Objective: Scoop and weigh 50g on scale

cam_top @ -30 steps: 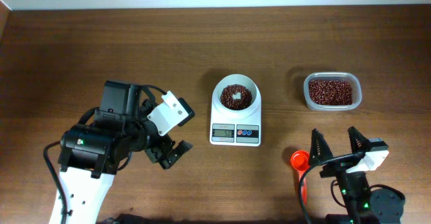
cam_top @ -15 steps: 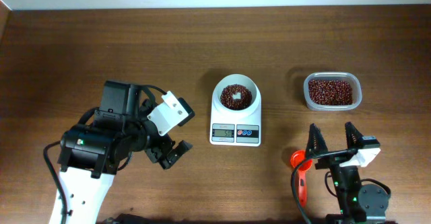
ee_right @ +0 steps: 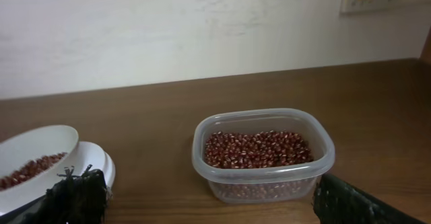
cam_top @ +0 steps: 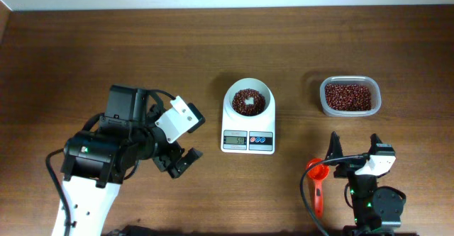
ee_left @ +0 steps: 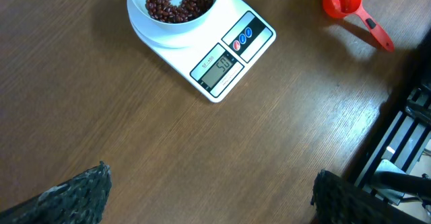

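Beans point(cam_top: 248, 100) lay heaped on the scale point(cam_top: 248, 141) — its display point(ee_left: 217, 67) seemed to read the target. My right claw point(cam_top: 353, 144) had drawn back beside the scoop point(cam_top: 316, 171), jaws wide and empty. My left claw point(cam_top: 179, 162) hung open too — weighing looked done.

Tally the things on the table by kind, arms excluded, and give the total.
Scale: 1
Clear tub: 1
Scoop: 1
Bean heaps: 2
White bowl: 1
Total: 6
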You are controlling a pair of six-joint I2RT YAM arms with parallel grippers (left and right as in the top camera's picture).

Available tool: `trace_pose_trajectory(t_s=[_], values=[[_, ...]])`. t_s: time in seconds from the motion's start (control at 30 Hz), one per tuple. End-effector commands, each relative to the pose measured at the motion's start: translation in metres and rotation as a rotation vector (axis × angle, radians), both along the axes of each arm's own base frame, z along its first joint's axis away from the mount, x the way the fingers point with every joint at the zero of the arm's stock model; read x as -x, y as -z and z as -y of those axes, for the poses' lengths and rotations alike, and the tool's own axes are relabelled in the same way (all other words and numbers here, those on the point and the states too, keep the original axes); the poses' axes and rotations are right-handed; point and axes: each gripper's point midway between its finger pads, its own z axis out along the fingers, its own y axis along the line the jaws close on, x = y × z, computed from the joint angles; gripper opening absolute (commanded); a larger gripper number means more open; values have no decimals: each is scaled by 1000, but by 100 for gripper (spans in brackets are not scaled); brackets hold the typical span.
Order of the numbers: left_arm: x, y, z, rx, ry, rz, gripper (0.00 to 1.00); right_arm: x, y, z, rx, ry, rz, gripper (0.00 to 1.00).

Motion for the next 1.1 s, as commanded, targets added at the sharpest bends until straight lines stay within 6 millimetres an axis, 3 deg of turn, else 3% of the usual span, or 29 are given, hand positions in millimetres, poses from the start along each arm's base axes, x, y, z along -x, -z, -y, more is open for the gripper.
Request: trace_pose_trajectory(t_s=[0.0,1.07], values=[[-2,-3,-1,-4,9,17,99,0,3,2,47,10,-6,99],[-1,-4,0,-3,13,20,99,0,3,-5,72,-18,-5,99]])
